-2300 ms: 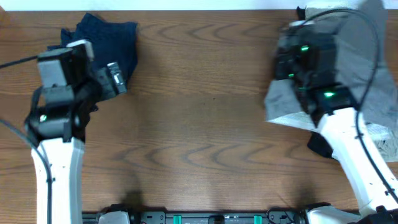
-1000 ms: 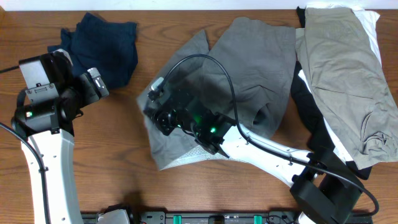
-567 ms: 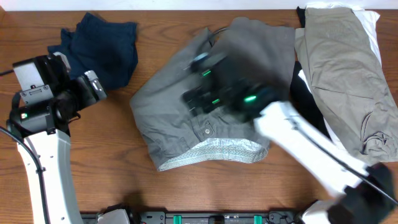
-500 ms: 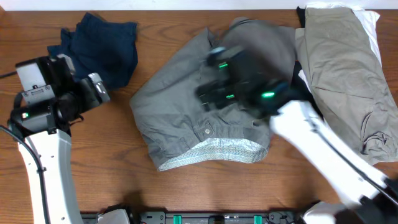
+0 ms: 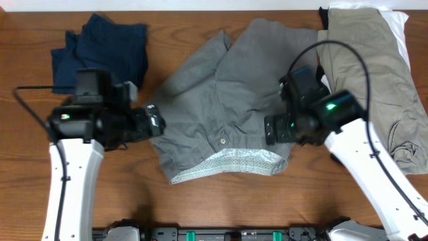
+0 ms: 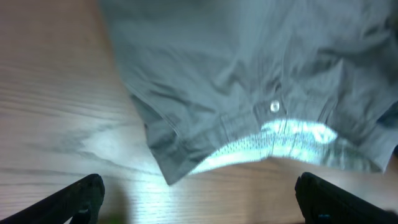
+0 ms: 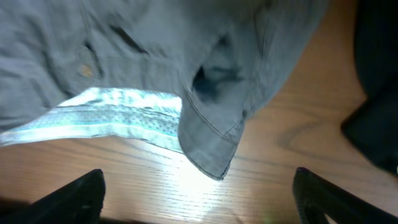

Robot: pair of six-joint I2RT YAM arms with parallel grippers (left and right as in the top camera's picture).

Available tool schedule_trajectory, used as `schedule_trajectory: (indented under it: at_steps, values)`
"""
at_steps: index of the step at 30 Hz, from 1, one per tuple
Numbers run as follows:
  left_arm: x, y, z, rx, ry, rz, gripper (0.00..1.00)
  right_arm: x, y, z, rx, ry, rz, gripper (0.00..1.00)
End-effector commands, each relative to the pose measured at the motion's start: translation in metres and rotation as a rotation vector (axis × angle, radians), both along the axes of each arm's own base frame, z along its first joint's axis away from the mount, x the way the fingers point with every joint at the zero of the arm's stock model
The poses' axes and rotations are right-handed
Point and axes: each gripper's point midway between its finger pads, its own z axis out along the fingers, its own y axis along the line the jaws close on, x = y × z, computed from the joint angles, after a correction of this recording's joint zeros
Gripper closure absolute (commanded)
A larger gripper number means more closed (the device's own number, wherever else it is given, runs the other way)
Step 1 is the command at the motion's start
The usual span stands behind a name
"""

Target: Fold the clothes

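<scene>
You had limp, probably light grey shorts [image 5: 221,100], best pinched at the 5 and 7 o'clock corners of the waistband [image 5: 234,163], while the left end effector [image 5: 152,124] and right end effector [image 5: 273,130] were spread apart and empty.

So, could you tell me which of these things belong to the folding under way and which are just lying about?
In hand: grey shorts, left gripper, right gripper, both open.
Lying by: navy garment, khaki garment, black garment, white garment.
</scene>
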Motion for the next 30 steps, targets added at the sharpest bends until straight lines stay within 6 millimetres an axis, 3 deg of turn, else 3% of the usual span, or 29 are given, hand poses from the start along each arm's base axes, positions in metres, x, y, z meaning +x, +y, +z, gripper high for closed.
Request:
schedule_trajectory:
  at_steps: [1,5,10,18,21,26,30]
  values:
    - [-0.010,-0.005,-0.024,0.022,0.075,0.029,0.02,-0.011,-0.008,-0.028,-0.072,0.028,-0.099,0.08]
    - [-0.014,-0.007,-0.054,0.028,0.100,0.039,0.02,-0.015,-0.011,-0.056,-0.086,0.029,-0.154,0.10]
    - [-0.012,-0.008,-0.086,0.025,0.088,0.042,0.02,-0.011,-0.031,-0.076,-0.175,-0.026,-0.236,0.17]
    - [-0.019,-0.007,-0.110,0.026,0.104,0.042,0.07,0.001,-0.014,-0.107,-0.066,-0.091,-0.235,0.34]
    - [-0.020,-0.007,-0.110,0.025,0.107,0.041,0.17,0.001,-0.015,-0.108,-0.065,-0.091,-0.234,0.48]
    - [-0.019,-0.007,-0.110,0.025,0.103,0.042,0.38,-0.003,-0.019,-0.105,-0.070,-0.084,-0.240,0.99]
    - [-0.019,-0.007,-0.110,0.025,0.102,0.042,0.48,-0.015,-0.037,-0.088,-0.084,-0.066,-0.279,0.99]
